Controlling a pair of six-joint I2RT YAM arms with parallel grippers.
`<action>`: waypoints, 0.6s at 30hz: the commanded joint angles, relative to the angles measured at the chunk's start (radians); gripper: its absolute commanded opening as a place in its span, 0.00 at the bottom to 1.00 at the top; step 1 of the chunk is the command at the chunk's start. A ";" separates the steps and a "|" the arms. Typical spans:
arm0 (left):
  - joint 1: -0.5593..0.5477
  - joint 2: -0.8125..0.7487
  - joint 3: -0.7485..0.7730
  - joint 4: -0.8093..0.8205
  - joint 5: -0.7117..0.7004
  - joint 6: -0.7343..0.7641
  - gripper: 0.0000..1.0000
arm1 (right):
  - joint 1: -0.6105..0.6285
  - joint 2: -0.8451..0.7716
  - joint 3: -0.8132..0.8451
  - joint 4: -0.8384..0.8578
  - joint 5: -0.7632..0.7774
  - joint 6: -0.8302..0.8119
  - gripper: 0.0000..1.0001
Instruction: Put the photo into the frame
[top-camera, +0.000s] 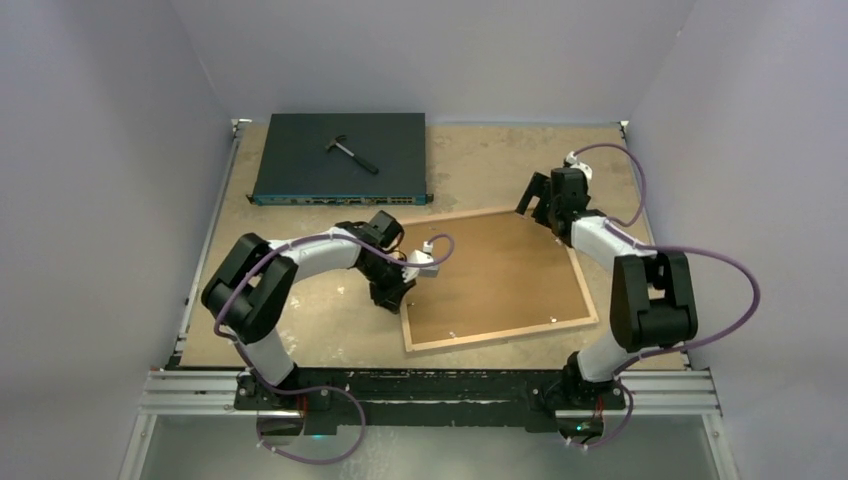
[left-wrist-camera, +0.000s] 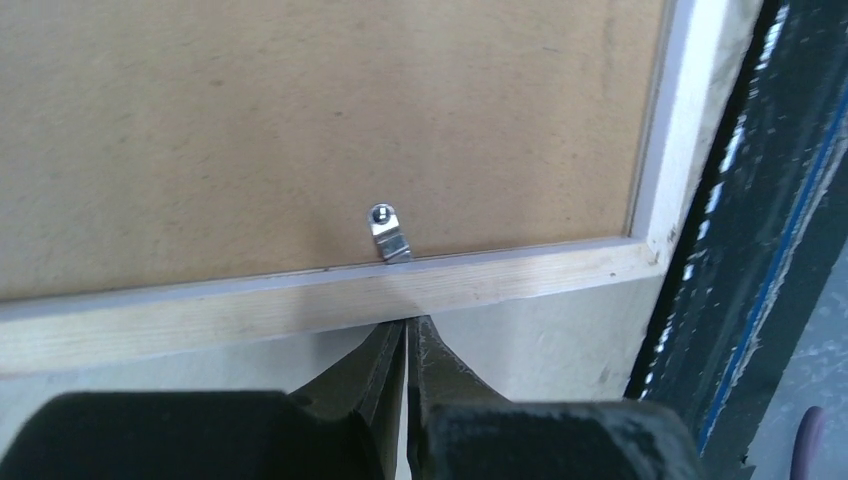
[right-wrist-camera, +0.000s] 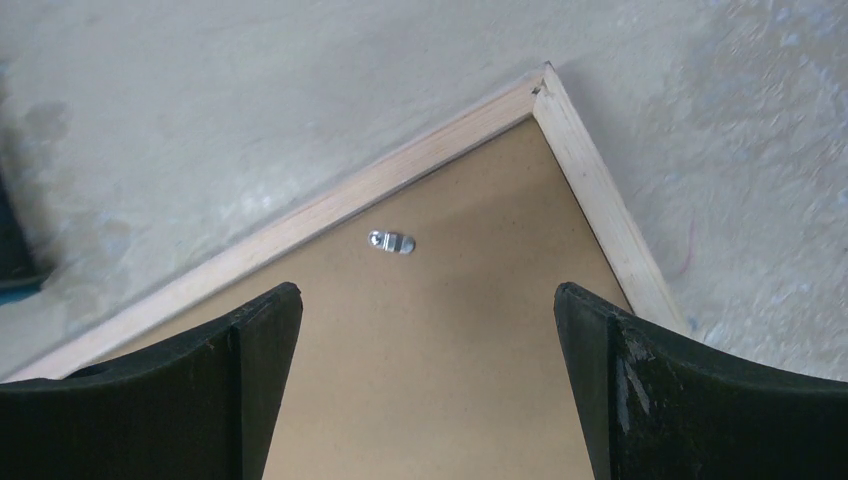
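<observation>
Nearest you, your left arm bends out to the left of the top view and then reaches right, its wrist turned down at the frame's (top-camera: 500, 336) left rail. The left gripper (left-wrist-camera: 405, 330) is clenched on nothing, its dark fingers pressed together. In the left wrist view the tips sit at the outer edge of the light wood rail. You cannot tell whether they touch it.

Just past that rail, a small silver clip (left-wrist-camera: 388, 232) is fixed to the brown backing board (top-camera: 490, 275) and angles down to the rail's inner edge.

The frame lies flat on the table (top-camera: 480, 160), back side up, at centre right of the top view and skewed to the table's edges. You see a thin pale wood rim around the plain brown board.

Your right arm folds at the lower right and stretches up and left to the frame's far corner. There the right gripper (right-wrist-camera: 428, 300) hangs released, jaws spread wide over the board. Another silver clip (right-wrist-camera: 391, 241) lies near that corner.

Farthest off, at upper left, a dark flat box (top-camera: 300, 160) with a row of ports along its near edge carries a hammer (top-camera: 352, 153).
</observation>
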 joint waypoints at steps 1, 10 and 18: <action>-0.097 0.068 0.038 0.024 0.029 0.010 0.05 | -0.038 0.073 0.093 -0.020 0.111 -0.065 0.99; -0.009 0.052 0.380 -0.301 0.055 0.166 0.24 | -0.114 0.058 0.131 -0.025 0.094 -0.050 0.99; 0.135 0.256 0.613 0.065 -0.133 -0.047 0.25 | -0.220 0.037 0.063 -0.030 0.060 -0.006 0.99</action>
